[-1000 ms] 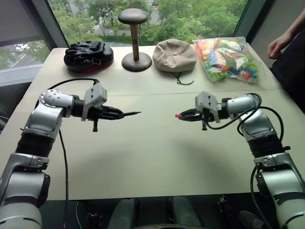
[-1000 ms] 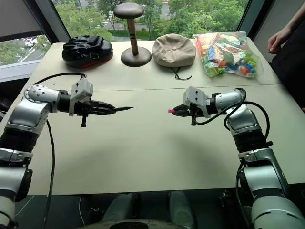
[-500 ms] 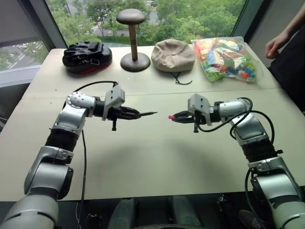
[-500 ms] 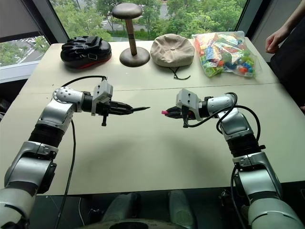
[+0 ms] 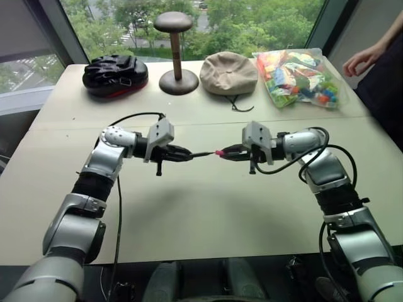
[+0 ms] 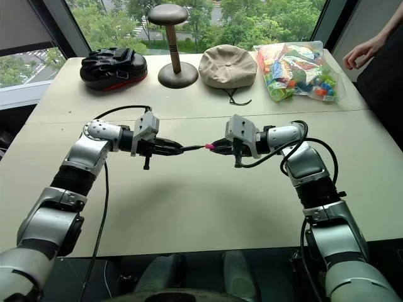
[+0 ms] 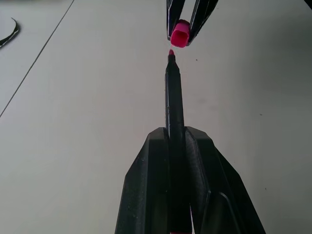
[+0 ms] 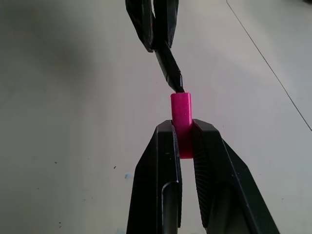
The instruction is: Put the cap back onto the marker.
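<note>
The left claw pinches the marker by its barrel, tip pointing across at the cap, which the right claw grips between its fingers with the open mouth facing the tip. Both are held in the air above the table, near its middle. The tip sits just at the cap's mouth, seemingly a touch below its centre in the left wrist view, though whether it has entered is hard to tell. To seat it well, line the two axes up first, then press straight along the barrel without twisting. At the table's far edge a clear bag holds multicoloured toy pieces.
</note>
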You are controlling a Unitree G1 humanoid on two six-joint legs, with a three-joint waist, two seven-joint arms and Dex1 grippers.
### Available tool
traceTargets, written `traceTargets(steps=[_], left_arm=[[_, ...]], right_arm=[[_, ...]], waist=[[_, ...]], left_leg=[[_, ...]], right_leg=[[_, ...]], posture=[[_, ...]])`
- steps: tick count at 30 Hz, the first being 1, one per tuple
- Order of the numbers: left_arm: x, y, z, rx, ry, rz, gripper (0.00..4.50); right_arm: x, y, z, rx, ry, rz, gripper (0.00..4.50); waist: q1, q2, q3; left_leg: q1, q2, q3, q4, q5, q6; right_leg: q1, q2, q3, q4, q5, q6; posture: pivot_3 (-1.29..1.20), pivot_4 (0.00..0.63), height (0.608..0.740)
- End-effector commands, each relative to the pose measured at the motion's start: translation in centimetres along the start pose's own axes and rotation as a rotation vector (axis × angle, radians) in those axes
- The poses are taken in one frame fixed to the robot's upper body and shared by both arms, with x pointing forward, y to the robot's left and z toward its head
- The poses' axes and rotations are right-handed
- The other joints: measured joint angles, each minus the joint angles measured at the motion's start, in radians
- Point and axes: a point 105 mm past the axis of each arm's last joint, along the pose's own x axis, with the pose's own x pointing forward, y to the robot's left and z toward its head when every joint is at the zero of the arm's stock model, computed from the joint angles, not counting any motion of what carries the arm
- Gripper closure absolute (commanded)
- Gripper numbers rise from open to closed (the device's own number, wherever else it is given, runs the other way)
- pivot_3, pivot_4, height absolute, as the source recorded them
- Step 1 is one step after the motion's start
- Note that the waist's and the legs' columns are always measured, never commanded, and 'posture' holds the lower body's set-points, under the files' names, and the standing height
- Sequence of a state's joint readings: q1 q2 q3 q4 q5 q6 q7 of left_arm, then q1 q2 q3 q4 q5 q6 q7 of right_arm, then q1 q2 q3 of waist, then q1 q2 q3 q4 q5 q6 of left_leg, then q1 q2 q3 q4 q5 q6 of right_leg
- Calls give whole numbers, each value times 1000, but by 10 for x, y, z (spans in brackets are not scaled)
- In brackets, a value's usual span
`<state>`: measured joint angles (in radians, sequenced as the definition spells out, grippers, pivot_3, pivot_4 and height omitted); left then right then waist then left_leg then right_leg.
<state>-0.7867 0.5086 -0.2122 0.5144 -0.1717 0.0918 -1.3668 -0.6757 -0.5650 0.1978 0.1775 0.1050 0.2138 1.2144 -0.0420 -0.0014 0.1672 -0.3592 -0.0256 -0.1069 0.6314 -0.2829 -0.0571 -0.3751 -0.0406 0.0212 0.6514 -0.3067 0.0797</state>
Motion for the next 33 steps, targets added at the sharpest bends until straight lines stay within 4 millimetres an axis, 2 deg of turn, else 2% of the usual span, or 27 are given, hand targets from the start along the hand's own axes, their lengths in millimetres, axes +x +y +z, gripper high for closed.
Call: traceTargets(steps=[1,7,16,25,33], left_arm=[[-1,2,5,34,-9,11,4500],[0,3,10,35,-25,8,4500],[-14,3,13,23,-21,22,4500],[-6,-7,13,17,-29,-8,4500],[-3,-7,14,19,-34,-8,4500]], right_arm=[[-2,1,15,-35,-45,-3,4460],[0,6,13,-21,-45,4,4460],[0,3,4,-9,-27,-7,4460],[4,-1,4,-12,-31,-18,4460],[2,1,3,-11,-30,-16,4460]], waist=[[0,0,0],[1,0,0],[0,0,0],[1,0,0],[0,0,0]], left_leg=[[0,0,0,0,0,0],[0,0,0,0,0,0],[0,0,0,0,0,0],[0,0,-1,0,0,0],[0,0,0,0,0,0]], right_leg=[[0,0,0,0,0,0],[0,0,0,0,0,0],[0,0,0,0,0,0],[0,0,0,0,0,0],[0,0,0,0,0,0]], posture=[[0,150,740],[0,150,740],[0,150,740],[0,150,740],[0,150,740]])
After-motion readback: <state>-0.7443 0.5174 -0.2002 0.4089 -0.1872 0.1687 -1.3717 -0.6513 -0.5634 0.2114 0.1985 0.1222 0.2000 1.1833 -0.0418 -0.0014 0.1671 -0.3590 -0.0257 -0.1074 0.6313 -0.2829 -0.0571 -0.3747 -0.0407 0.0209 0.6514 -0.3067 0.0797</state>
